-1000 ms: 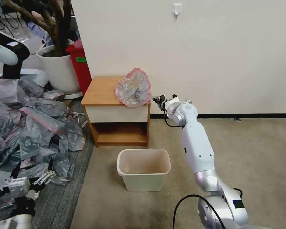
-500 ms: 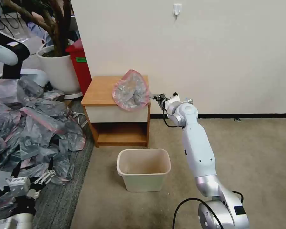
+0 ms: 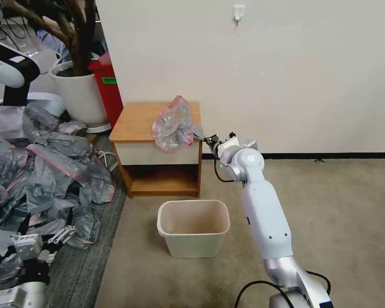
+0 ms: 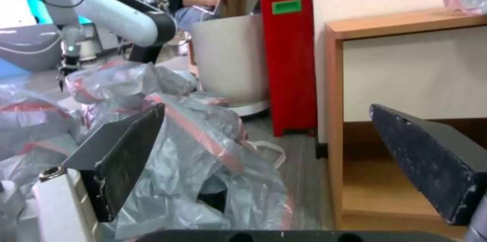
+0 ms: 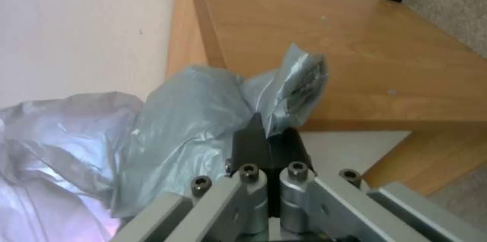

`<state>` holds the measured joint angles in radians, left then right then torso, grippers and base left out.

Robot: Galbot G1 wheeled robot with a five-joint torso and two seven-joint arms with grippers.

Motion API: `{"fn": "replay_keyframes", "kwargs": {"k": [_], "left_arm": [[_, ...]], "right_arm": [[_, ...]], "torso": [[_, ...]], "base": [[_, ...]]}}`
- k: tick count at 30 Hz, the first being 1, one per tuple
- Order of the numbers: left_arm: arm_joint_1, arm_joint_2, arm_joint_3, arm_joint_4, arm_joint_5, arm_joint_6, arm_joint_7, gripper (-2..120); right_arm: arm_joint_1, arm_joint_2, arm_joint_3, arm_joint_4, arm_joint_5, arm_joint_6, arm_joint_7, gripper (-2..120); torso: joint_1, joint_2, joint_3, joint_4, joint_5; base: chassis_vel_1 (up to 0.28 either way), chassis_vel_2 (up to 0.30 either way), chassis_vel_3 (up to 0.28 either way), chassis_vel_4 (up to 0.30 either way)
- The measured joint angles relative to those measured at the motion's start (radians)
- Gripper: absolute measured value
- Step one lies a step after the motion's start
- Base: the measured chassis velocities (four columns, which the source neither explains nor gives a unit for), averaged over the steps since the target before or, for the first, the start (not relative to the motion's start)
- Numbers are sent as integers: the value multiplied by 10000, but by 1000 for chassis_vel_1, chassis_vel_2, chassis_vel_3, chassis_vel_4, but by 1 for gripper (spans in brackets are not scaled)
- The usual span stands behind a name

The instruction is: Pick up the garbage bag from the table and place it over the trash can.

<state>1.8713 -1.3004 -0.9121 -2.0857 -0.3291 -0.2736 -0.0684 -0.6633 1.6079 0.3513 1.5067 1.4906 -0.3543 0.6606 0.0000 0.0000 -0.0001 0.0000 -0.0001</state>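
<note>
Head view: unreadable green label (image 3: 108,80)

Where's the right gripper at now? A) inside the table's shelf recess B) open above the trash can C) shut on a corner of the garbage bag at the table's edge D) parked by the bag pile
C: the right gripper is pinched shut on a grey fold of the garbage bag beside the table.

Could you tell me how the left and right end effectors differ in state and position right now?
The right end effector is shut on a corner of the garbage bag at the table edge; the left end effector is open and holds nothing. The right reaches forward at tabletop height; the left is at about the same height beside the pile of bags. Both have dark flat fingers.
</note>
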Motion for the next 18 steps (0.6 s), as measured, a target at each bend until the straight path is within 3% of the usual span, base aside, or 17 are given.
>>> {"fn": "replay_keyframes", "kwargs": {"k": [8, 18], "left_arm": [[-113, 61, 127, 93, 0, 0, -3, 100], [-229, 172, 138, 192, -16, 0, -12, 100]], "right_arm": [[-192, -51, -113, 828, 57, 45, 382, 0], [-1036, -945, -801, 2277, 82, 35, 532, 0]], "torso": [[0, 0, 1, 1, 0], [0, 1, 0, 1, 1]], "base": [[0, 0, 0, 0], [0, 0, 0, 0]]}}
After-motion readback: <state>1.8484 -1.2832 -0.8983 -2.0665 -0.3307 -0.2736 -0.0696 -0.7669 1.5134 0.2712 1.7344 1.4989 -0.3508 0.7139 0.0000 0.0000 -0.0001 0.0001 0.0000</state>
